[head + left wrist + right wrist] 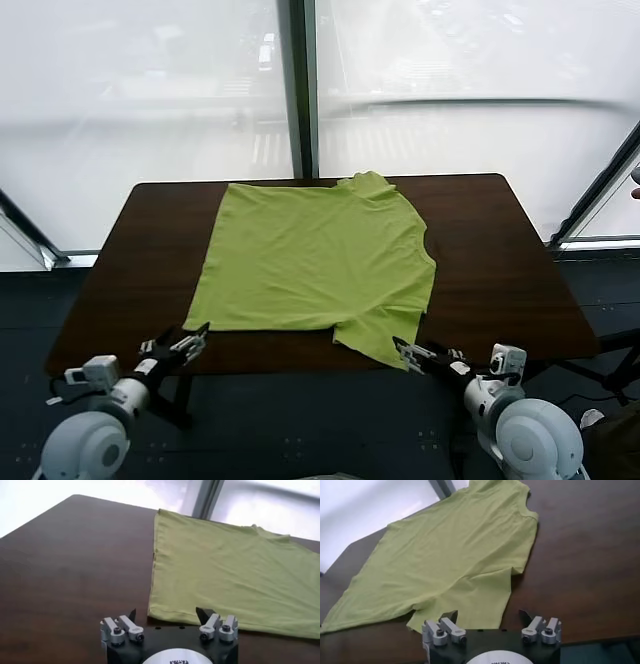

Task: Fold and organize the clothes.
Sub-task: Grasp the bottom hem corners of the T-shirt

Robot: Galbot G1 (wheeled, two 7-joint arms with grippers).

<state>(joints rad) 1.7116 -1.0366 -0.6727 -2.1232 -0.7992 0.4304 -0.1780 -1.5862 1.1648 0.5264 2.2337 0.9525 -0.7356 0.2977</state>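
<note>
Pre-grasp: T-shirt [315,265] flat on bench [500,270], left gripper [190,343] & right gripper [412,354] fingers spread, empty, at near edge; next prob. pinch near hem/sleeve for 1st fold.

The lime-green T-shirt [310,265] is thin, soft, matt cloth with faint wrinkles, lying on a dark brown wood-look bench [500,270] whose smooth surface has a slight sheen.
</note>
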